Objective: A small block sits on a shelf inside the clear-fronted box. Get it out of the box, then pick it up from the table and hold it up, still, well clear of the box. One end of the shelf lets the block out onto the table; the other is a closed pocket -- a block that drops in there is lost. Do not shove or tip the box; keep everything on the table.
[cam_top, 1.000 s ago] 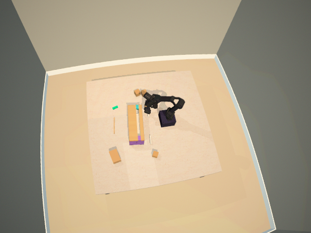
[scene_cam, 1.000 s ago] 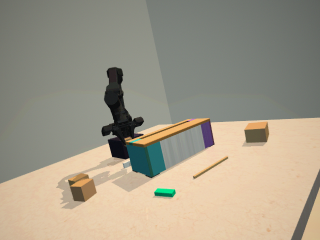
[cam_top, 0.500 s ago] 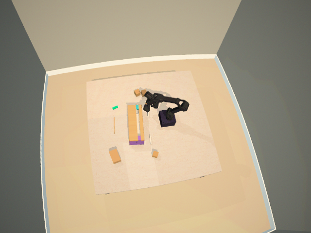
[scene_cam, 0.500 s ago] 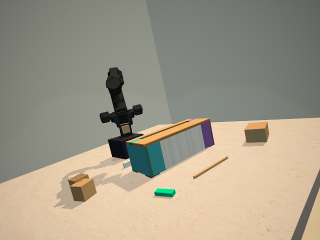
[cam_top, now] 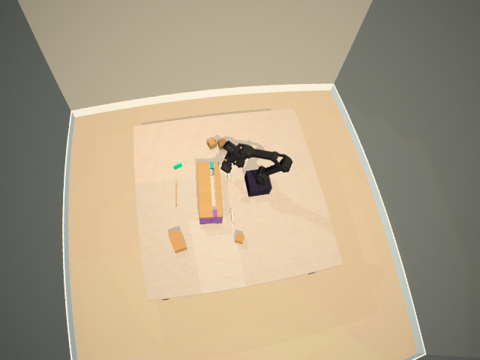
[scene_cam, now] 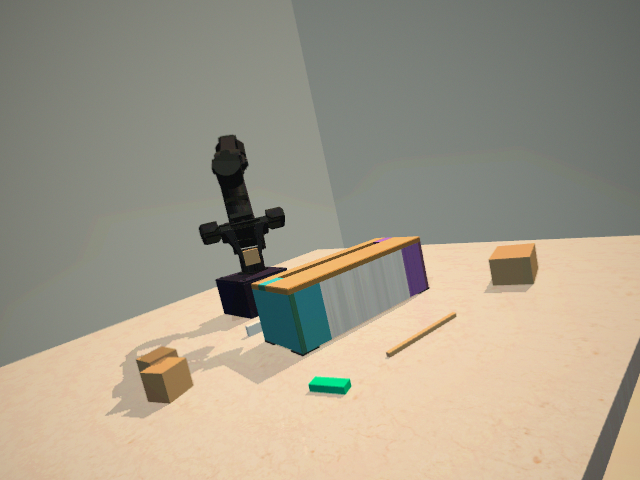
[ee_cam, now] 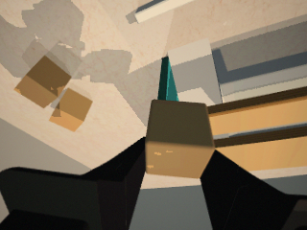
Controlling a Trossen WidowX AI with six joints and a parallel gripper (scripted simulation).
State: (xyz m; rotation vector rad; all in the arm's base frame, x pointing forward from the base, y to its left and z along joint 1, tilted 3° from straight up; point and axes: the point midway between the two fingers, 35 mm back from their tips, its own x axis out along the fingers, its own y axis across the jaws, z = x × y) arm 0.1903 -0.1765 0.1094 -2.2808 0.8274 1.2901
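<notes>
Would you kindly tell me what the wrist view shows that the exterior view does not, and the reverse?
Only the wrist view shows the grip up close: the small tan block clamped between the dark fingers, with the box's slotted orange top beside it.

Only the exterior view shows the whole layout: the box's clear front, its purple end, the thin stick, the green piece and a lone tan cube.

Both show the tool holding the block up beside the box's teal end, and the two tan cubes together on the table.
</notes>
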